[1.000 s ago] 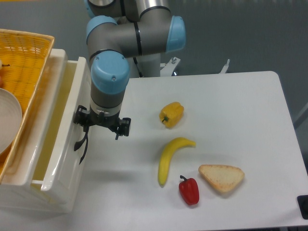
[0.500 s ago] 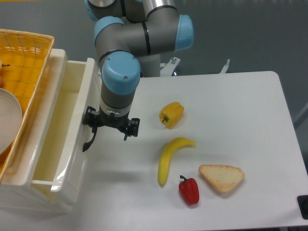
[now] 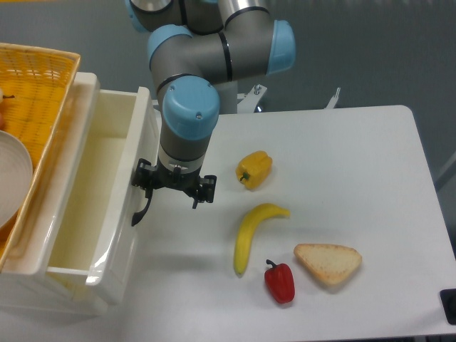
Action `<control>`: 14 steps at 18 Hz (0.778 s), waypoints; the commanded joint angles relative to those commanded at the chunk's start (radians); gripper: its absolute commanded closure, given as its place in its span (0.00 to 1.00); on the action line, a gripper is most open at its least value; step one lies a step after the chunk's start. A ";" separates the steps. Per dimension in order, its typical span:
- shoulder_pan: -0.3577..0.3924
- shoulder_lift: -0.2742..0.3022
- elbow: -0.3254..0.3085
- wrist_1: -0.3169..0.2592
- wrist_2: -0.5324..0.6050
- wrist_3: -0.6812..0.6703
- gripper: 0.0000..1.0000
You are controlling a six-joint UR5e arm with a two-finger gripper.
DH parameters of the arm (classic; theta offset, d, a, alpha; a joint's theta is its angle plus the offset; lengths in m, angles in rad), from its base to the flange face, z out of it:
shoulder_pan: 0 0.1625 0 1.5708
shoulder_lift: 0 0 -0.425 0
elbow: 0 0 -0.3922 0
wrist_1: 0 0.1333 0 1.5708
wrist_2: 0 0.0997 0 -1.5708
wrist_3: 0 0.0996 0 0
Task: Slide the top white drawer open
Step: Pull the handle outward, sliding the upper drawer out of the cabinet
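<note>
The top white drawer stands pulled well out from the white cabinet at the left, and its pale inside shows. Its curved black handle is on the front face that looks toward the table. My gripper points straight down at that front face, right over the upper part of the handle. The fingers show below the arm's wrist, and the handle's upper end runs in under the left one and the drawer follows the gripper.
A yellow wicker basket with a white bowl sits on top of the cabinet. A yellow pepper, a banana, a red pepper and a slice of bread lie on the white table.
The gripper has moved right by a few centimetres, and the drawer front and handle came with it, so the drawer is further out of the cabinet.
</note>
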State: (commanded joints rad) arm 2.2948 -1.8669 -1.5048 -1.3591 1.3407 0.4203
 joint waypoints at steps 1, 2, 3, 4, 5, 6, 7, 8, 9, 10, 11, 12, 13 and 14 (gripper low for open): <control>0.002 -0.002 0.000 0.002 0.000 0.002 0.00; 0.002 -0.002 0.000 0.002 0.000 0.003 0.00; 0.008 -0.003 0.000 0.002 0.000 0.003 0.00; 0.009 -0.006 0.000 0.002 0.000 0.003 0.00; 0.015 -0.009 0.000 0.002 0.000 0.003 0.00; 0.021 -0.011 0.002 0.002 0.000 0.005 0.00; 0.023 -0.011 0.003 0.002 0.000 0.006 0.00; 0.028 -0.011 0.003 0.002 0.000 0.012 0.00; 0.032 -0.011 0.005 0.002 -0.002 0.015 0.00; 0.038 -0.011 0.006 0.000 -0.002 0.020 0.00; 0.044 -0.009 0.008 0.000 -0.002 0.020 0.00; 0.046 -0.009 0.008 0.000 -0.002 0.026 0.00; 0.049 -0.009 0.008 0.000 -0.002 0.031 0.00; 0.051 -0.009 0.008 0.000 -0.002 0.031 0.00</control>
State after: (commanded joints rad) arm 2.3454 -1.8761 -1.4972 -1.3591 1.3392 0.4510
